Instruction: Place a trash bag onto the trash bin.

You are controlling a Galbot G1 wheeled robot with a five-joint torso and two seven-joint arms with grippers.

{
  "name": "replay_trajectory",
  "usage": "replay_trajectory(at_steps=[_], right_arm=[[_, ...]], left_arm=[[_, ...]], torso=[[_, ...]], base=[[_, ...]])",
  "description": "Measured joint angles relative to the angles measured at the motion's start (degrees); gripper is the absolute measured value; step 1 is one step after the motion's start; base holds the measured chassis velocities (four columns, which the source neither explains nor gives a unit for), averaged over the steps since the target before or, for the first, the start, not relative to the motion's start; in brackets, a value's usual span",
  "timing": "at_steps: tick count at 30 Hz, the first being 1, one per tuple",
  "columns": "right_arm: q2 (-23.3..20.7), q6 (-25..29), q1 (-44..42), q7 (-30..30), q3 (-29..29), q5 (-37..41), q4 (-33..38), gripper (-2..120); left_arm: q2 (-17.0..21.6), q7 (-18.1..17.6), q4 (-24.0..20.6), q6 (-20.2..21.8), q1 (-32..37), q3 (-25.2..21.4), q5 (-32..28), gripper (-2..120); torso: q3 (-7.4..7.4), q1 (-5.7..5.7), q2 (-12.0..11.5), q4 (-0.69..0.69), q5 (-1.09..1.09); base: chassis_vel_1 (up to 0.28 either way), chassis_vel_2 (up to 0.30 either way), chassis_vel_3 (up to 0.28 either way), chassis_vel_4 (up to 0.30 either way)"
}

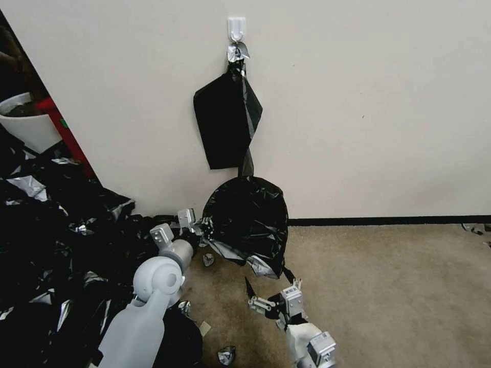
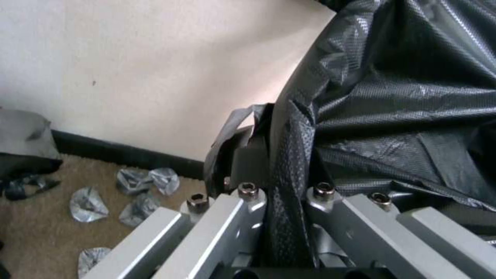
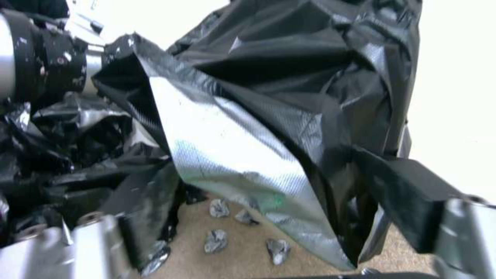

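Observation:
The trash bag [image 1: 248,220] is a glossy black film puffed into a dome against the wall, just above the carpet. My left gripper [image 1: 204,225] is at the bag's left edge, shut on a fold of the film; in the left wrist view the trash bag [image 2: 393,97] runs down between the left gripper [image 2: 274,155] fingers. My right gripper [image 1: 272,289] is below the bag's lower edge and open. In the right wrist view, the trash bag's [image 3: 243,155] silvery hem hangs between the right gripper's [image 3: 269,201] spread fingers. The trash bin is partly in view.
A flat black bundle [image 1: 227,122] hangs from a white wall hook [image 1: 236,28] above the bag. A large mass of black film [image 1: 51,230] covers the floor at left, beside a white tub [image 1: 25,128] with a red bar. Crumpled scraps [image 1: 208,259] lie on the carpet. Open carpet [image 1: 399,286] at right.

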Motion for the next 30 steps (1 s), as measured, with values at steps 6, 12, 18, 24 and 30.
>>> replay_trajectory(at_steps=[6,12,18,24,30], right_arm=[[0.3,2.4,-0.9,0.3,-0.4,0.0,-0.2,63],[1.0,2.5,-0.9,1.8,-0.6,-0.4,-0.3,41],[1.4,7.3,-0.4,-0.5,-1.0,-1.2,-2.2,16],[1.2,12.5,0.3,-11.7,-0.9,-3.7,-7.2,0],[2.9,10.4,4.2,-15.7,-0.4,-8.3,-11.7,0]], left_arm=[[-0.2,-0.5,0.3,0.0,0.0,0.2,0.1,4],[-0.5,-0.9,0.3,0.1,0.0,0.3,0.2,4],[-0.6,-1.4,0.0,0.2,0.3,0.2,0.1,4],[-0.7,-2.4,-1.4,0.7,0.6,0.0,-1.5,4],[-0.8,-2.8,-4.0,2.9,1.5,-0.2,-3.3,4]], torso=[[0.0,0.0,0.0,0.0,0.0],[0.0,0.0,0.0,0.0,-0.01],[0.0,0.0,0.0,0.02,-0.03],[0.0,0.0,0.0,0.03,-0.1],[0.0,0.0,0.0,-0.03,0.04]], base=[[0.0,0.0,0.0,0.0],[0.0,0.0,0.0,0.0],[0.0,0.0,0.0,0.0],[0.0,0.0,0.0,0.0],[0.0,0.0,0.0,0.0]])
